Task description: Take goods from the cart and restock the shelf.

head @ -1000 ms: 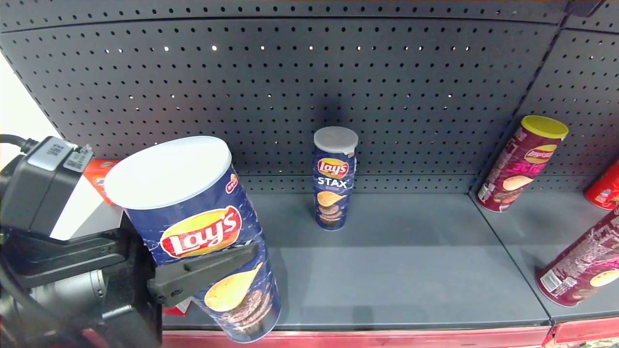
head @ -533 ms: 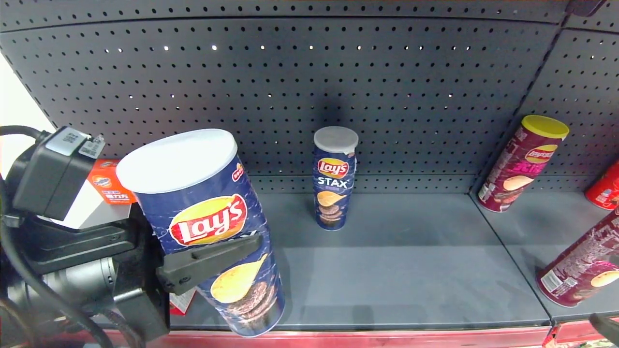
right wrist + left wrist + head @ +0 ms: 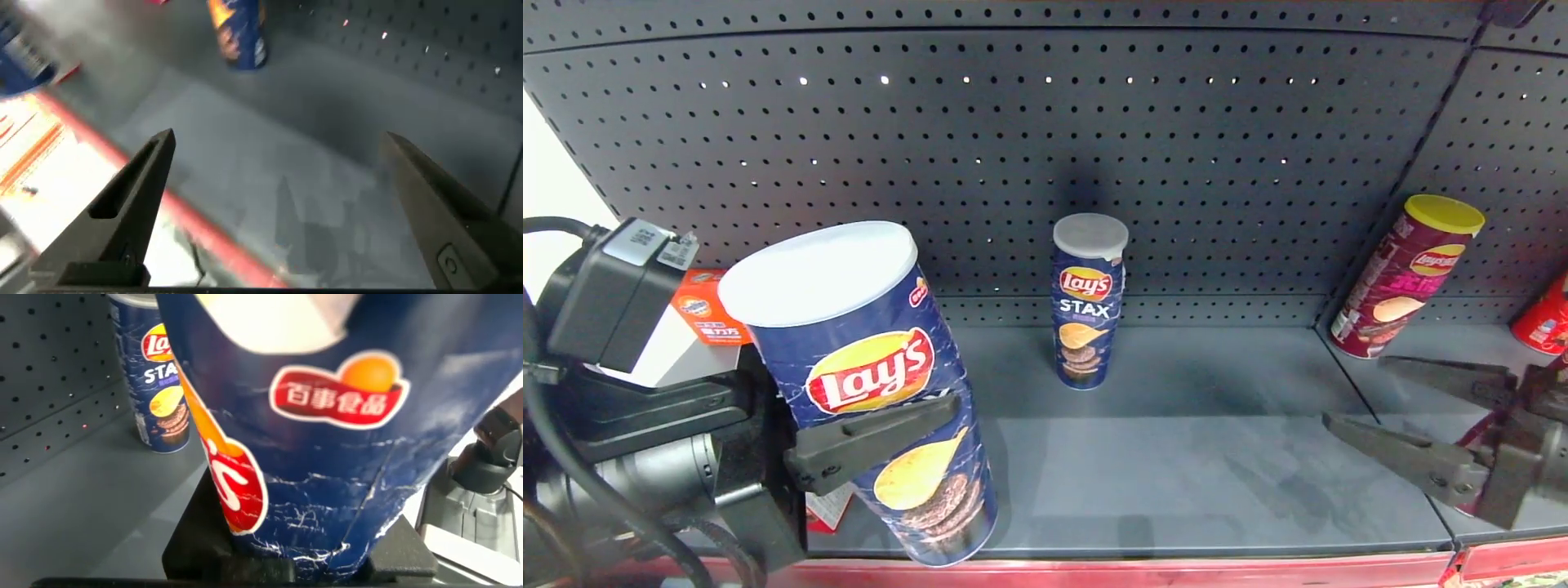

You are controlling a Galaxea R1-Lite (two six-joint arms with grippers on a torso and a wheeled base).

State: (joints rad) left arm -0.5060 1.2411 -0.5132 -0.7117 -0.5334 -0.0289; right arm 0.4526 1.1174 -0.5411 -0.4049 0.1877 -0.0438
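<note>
My left hand (image 3: 903,416) squeezes a blue chip can (image 3: 849,359) over the front of the shelf (image 3: 1176,465). My right hand (image 3: 1356,392) is spread wide.

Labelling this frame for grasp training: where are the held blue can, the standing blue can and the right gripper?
held blue can (image 3: 866,384): head view, on its front logo.
standing blue can (image 3: 1086,314): head view, on its mid-body label.
right gripper (image 3: 1353,391): head view, midway between its open fingertips.

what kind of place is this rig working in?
Probably a shop aisle or mock-up: dark perforated metal shelf backing, red strip along the shelf edge, blue grey-lidded crisp tube and maroon yellow-lidded crisp tube.
</note>
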